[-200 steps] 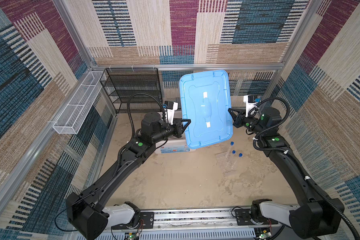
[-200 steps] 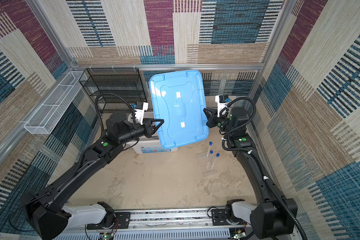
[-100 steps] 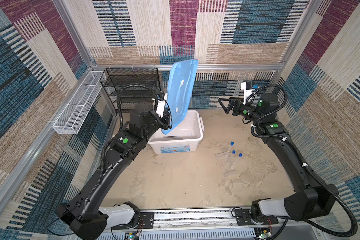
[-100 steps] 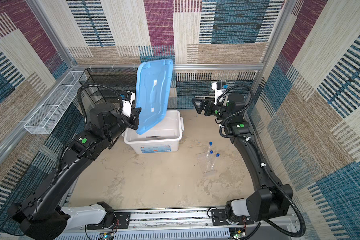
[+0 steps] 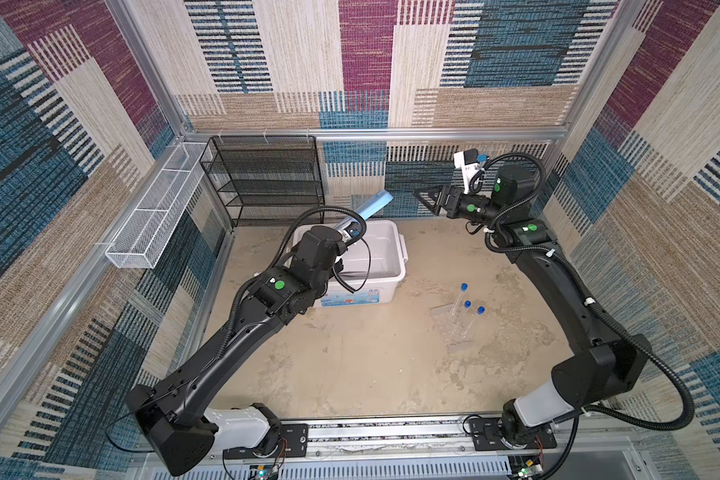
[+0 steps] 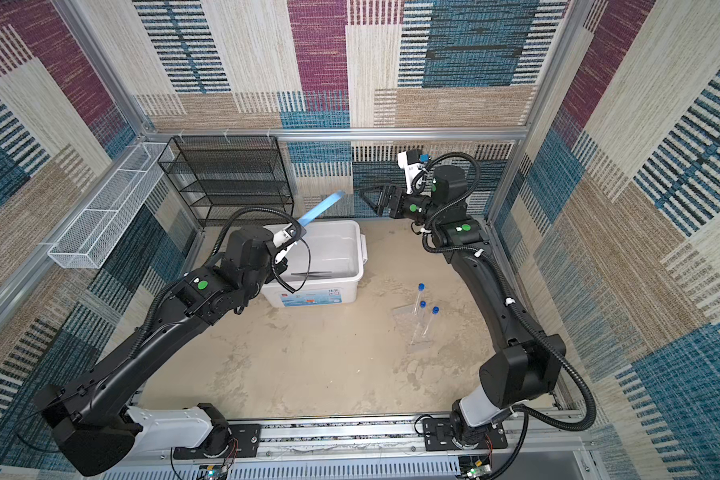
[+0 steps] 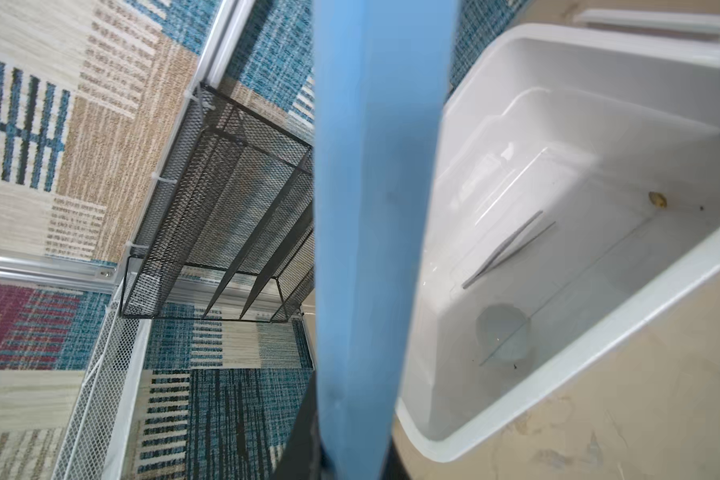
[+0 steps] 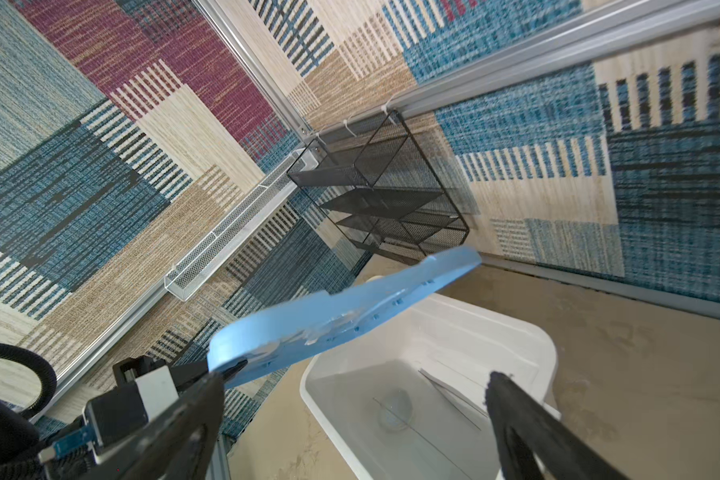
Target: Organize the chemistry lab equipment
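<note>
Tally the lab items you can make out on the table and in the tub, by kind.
Blue-capped tubes: 3
Tweezers: 1
Round dish: 1
Thin rod: 1
Total made out: 6

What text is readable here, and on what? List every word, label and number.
Label on the front of the tub: blue and white print, too small and blurred to read.
Nothing else in view bears readable text.
</note>
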Controlling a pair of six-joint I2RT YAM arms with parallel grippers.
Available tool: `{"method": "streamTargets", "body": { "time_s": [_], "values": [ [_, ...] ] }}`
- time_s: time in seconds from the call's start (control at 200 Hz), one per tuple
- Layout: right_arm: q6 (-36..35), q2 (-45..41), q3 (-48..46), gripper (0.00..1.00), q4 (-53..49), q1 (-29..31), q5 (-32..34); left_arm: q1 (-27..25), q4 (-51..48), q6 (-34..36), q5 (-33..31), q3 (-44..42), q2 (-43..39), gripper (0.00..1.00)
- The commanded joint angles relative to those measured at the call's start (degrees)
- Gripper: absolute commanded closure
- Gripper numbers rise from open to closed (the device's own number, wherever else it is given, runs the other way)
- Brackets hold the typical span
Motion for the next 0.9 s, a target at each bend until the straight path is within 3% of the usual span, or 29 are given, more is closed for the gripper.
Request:
{"method": "streamTargets", "body": {
  "time_s": [0.0, 0.275, 0.526, 0.601, 0.686, 0.891],
  "values": [
    [1.8, 1.4, -0.3, 0.01, 0.6, 1.2, -1.5, -1.0, 1.7, 3.8, -4.8, -0.8, 1.2, 0.99],
    [1.4, 5.2, -1.4, 0.01, -2.9, 2.7, -1.8, -4.9, 6.8, 6.8, -9.6, -7.2, 3.0, 0.97],
    [1.5, 6.0, -8.0, 0.0, -2.7, 3.5, -1.2, -8.0, 10.5, 8.3, -14.9, -10.7, 5.9, 0.9],
    [1.3, 6.0, -9.9, 0.01, -2.7, 3.6, -0.9, -8.8, 11.6, 7.9, -16.9, -11.9, 6.3, 0.82],
    [1.7, 6.0, -12.2, 0.04, -0.9, 3.6, -2.0, -9.2, 11.9, 6.2, -15.4, -13.2, 5.9, 0.75],
    [3.2, 6.2, -16.2, 0.17, 3.2, 3.8, -4.8, -11.9, 10.5, 1.5, -15.5, -14.4, 7.3, 0.7]
  ]
}}
